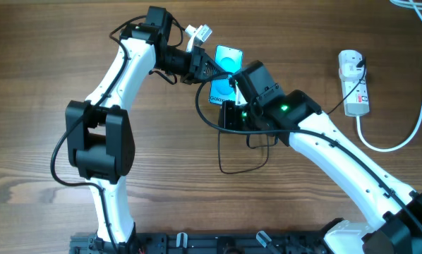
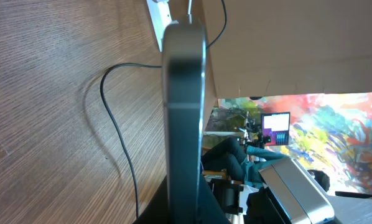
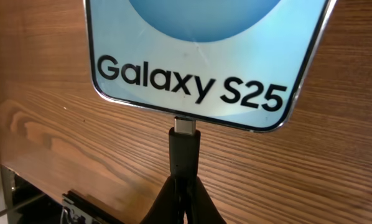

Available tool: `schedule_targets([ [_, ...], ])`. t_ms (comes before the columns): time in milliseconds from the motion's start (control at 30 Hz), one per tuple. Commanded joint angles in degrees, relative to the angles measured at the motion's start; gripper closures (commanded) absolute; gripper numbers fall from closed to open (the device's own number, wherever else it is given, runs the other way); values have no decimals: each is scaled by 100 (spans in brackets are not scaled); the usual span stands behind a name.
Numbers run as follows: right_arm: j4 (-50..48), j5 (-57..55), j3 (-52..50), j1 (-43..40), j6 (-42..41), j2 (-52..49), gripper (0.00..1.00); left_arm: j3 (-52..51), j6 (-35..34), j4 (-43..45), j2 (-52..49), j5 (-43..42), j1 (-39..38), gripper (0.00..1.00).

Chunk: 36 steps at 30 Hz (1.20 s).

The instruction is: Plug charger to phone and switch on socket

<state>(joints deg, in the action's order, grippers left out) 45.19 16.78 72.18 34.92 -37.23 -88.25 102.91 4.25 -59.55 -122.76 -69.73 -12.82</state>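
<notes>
The setting is a robotics laboratory or test workspace. Indicators: two white-and-black arms, the left arm (image 1: pixel 101 134) and the right arm (image 1: pixel 338 152), rise from a black mounting rail (image 1: pixel 197 243) at the edge of a wood-grain table (image 1: pixel 27 176). A white socket (image 1: pixel 354 83) lies on the tabletop. The left wrist view shows a lit monitor (image 2: pixel 275 127) and a multicoloured painted surface (image 2: pixel 335 137) beyond the table.

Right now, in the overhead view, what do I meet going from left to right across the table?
First the left arm's black elbow → Galaxy phone → white power strip → white cable.
</notes>
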Motion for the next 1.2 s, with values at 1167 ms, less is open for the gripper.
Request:
schedule_targets([
  [1167, -50, -24, 131, -39, 122, -192, 96, 15, 92, 76, 245, 175, -57, 96],
])
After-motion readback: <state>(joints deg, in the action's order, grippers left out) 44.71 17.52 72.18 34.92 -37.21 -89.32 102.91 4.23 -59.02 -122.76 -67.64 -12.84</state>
